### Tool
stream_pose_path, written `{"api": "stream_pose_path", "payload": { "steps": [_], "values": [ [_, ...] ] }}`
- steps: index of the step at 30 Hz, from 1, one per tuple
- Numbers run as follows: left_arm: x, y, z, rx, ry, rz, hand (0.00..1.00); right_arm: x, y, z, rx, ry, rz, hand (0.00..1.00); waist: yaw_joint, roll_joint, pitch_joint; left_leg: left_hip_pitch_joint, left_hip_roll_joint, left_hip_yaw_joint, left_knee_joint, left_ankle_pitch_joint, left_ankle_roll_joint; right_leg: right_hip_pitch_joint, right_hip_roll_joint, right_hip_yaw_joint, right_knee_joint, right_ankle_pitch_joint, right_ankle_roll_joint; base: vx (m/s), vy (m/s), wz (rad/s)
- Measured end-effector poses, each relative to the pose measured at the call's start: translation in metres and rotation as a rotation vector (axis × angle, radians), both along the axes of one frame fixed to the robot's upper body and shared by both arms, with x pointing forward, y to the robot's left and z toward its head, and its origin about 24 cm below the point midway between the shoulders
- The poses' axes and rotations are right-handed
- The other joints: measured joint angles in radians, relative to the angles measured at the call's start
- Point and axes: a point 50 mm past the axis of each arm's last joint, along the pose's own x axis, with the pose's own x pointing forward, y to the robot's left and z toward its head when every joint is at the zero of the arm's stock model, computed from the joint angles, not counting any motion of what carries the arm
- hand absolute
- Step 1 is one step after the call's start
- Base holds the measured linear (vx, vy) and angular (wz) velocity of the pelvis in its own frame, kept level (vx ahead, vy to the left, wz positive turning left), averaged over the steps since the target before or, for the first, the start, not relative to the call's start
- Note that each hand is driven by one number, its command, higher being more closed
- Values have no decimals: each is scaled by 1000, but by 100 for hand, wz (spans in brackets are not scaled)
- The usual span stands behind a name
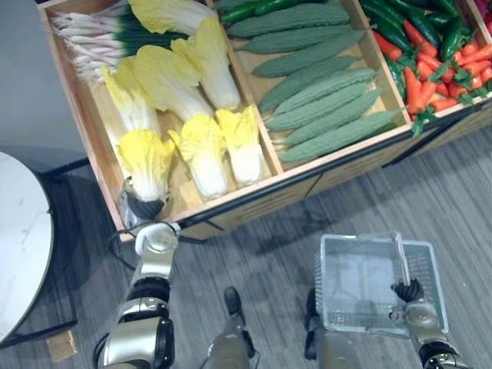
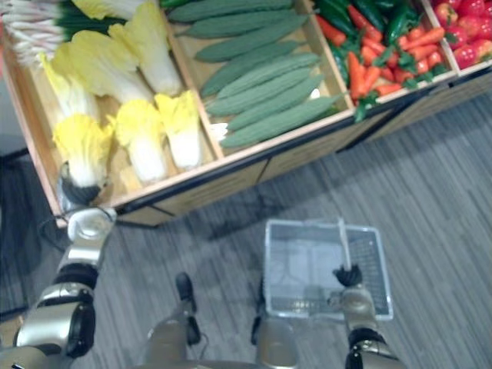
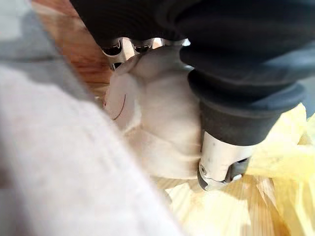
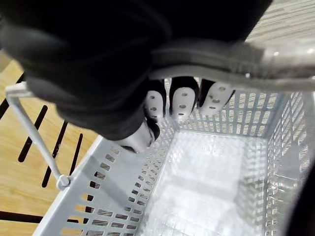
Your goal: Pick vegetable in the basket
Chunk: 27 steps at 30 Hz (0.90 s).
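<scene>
left hand: low in the left of the frame, at the near corner of the wooden stand, and it's still closing. fingers and thumb are closing round the white stem end of a napa cabbage.
napa cabbage: lying in the stand's leftmost compartment, yellow leaves pointing up the frame, stem end in the left hand, more cabbages just beside it on the right.
right hand: lower right of the frame, fingers curled round the handle of the basket.
basket: pale slotted plastic, hanging over the grey floor, well apart from the cabbage.
middle compartment: bitter gourds stacked slantwise.
upper right: carrots and green peppers.
upper left: spring onions behind the cabbages.
left edge: a white round table.
</scene>
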Motion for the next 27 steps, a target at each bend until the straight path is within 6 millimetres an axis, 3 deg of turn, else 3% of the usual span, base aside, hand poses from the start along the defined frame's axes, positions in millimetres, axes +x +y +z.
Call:
{"api": "stream_pose_path", "payload": {
  "steps": [11, 15, 17, 21, 27],
  "values": [
    [9, 2, 6, 8, 49, -44, 100, 0, -2, -1, -4, 18, 7, 100, 0, -1, 5, 14, -9, -1, 0, 1, 1, 17, -8, 1, -4, 7, 5, 6, 0, 0],
    [11, -2, 9, -82, -6, -50, 100, -1, -2, -1, 1, 22, 12, 100, 0, 0, 5, 16, -11, -6, 0, 1, 1, 20, -10, -2, -4, 7, 5, 5, 0, 1],
    [7, -14, 7, -182, -69, -71, 100, -4, -3, -2, 2, 27, 6, 100, -4, -2, 6, 15, -15, -26, 0, 1, 1, 23, -13, -8, -4, 7, 5, 31, 0, 9],
    [-13, -56, 6, -367, -268, -107, 100, -17, -9, -7, 7, 37, -53, 100, -10, -4, 9, 16, -22, -58, 0, 1, 2, 38, -20, -22, 1, 7, 5, 54, 9, 17],
    [-25, -64, 6, -461, -368, -47, 100, -21, -7, -10, 14, 38, -71, 100, -19, -5, 9, 27, -18, -74, 0, 1, 2, 50, -18, -28, 16, 3, 2, 9, 0, 5]
  ]
}}
